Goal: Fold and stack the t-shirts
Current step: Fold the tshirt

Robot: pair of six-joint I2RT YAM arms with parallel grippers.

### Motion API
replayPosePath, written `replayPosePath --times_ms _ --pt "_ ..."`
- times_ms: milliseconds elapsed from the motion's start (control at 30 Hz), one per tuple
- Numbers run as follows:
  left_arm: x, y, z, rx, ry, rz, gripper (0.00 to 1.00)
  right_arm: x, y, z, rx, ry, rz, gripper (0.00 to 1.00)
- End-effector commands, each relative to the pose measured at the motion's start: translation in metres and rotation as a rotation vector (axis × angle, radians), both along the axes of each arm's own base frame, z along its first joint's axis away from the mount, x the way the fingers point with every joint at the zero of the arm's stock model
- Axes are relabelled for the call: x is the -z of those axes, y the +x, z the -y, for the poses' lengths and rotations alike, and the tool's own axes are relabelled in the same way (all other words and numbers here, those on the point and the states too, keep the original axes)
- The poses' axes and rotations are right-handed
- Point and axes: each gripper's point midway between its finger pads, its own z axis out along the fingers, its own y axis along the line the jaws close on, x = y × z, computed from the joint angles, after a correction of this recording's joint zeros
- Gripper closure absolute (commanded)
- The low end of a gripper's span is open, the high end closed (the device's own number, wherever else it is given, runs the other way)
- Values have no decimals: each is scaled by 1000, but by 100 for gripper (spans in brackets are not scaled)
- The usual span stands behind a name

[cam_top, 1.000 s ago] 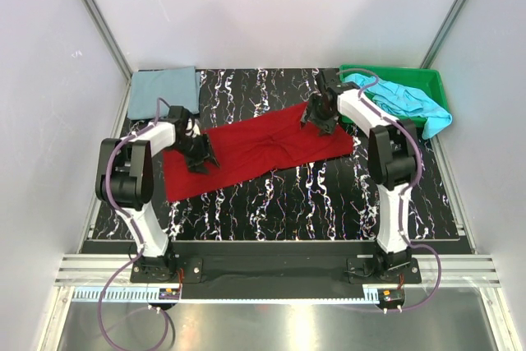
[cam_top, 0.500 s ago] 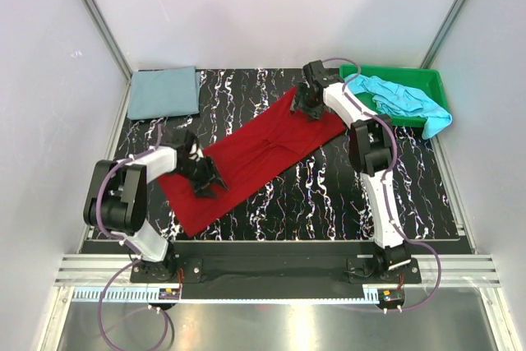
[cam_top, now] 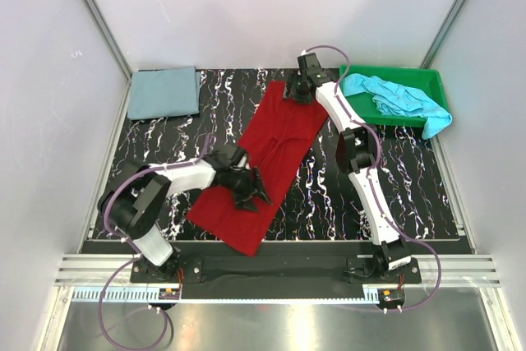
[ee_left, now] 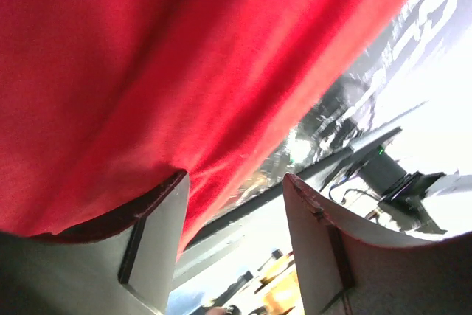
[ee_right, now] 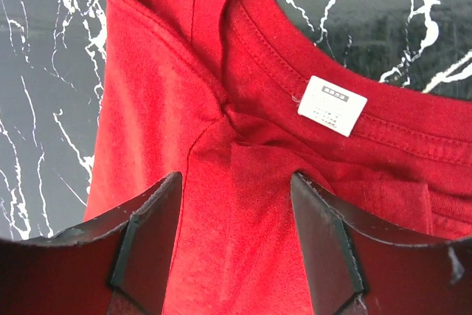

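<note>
The deep red t-shirt (cam_top: 279, 133) lies flat and long on the black marbled table, running diagonally from the back middle to the front left. My left gripper (cam_top: 251, 191) is open at the shirt's near end; in the left wrist view (ee_left: 234, 182) red cloth (ee_left: 147, 57) fills the upper left of the frame and touches one finger. My right gripper (cam_top: 300, 88) is open at the far end, its jaws (ee_right: 234, 182) spread over the collar (ee_right: 243, 49) and its white label (ee_right: 332, 105). The grey-blue t-shirt (cam_top: 164, 92) lies folded at the back left. The turquoise t-shirt (cam_top: 394, 96) lies crumpled in the tray.
The green plastic tray (cam_top: 411, 73) stands at the back right; turquoise cloth hangs over its right edge. White walls close in the table on both sides and at the back. The arm bases and a metal rail run along the near edge.
The red shirt has swung from lying nearly crosswise to lying diagonally. My left gripper moved right and toward the front with its end; my right gripper moved back and left with the collar end.
</note>
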Motion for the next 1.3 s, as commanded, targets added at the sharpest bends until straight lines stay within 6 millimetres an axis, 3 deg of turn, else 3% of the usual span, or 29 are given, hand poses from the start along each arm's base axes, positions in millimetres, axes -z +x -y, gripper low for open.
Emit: replayPosePath --times_ms 0,67,100,133,300,400,500,533,567,767,1000,1033,1100,1133,1200,1267 --pt "-21 2 42 54 -56 73 39 6 6 -1 -53 -39 42 33" --pt "-36 1 50 86 -77 113 38 -17 7 -1 -57 -46 74 32" --pt "-50 0 51 91 -86 149 37 -18 3 2 -54 -55 62 32" --pt "-58 -1 50 95 -92 166 36 -43 1 4 -50 -60 89 32" --pt "-95 -2 28 161 -30 297 26 -77 -26 13 -36 -125 61 25" --pt "-102 9 5 200 57 374 23 -89 -49 14 -28 -155 9 23" --pt "-95 24 -13 232 120 426 20 -91 -70 19 15 -165 -64 19" --pt "-92 28 -16 239 134 430 19 -91 -78 20 20 -162 -92 1" --pt "-83 32 -19 272 158 433 19 -91 -83 15 30 -142 -111 0" --pt "-39 41 -46 337 324 369 18 -77 -107 -11 15 -146 -176 0" --pt "9 16 -59 368 362 238 19 -37 -109 -20 53 -188 -227 0" --pt "12 12 -59 367 357 221 19 -22 -109 -22 41 -207 -243 0" --pt "19 2 -55 348 314 186 20 -14 -105 -23 17 -228 -234 0" --pt "20 -1 -51 340 291 175 20 2 -104 -20 12 -253 -247 0" --pt "24 -13 -41 312 221 133 20 6 -97 -19 -10 -282 -222 0" --pt "26 -22 -32 296 194 99 20 24 -92 -14 -31 -330 -216 0"
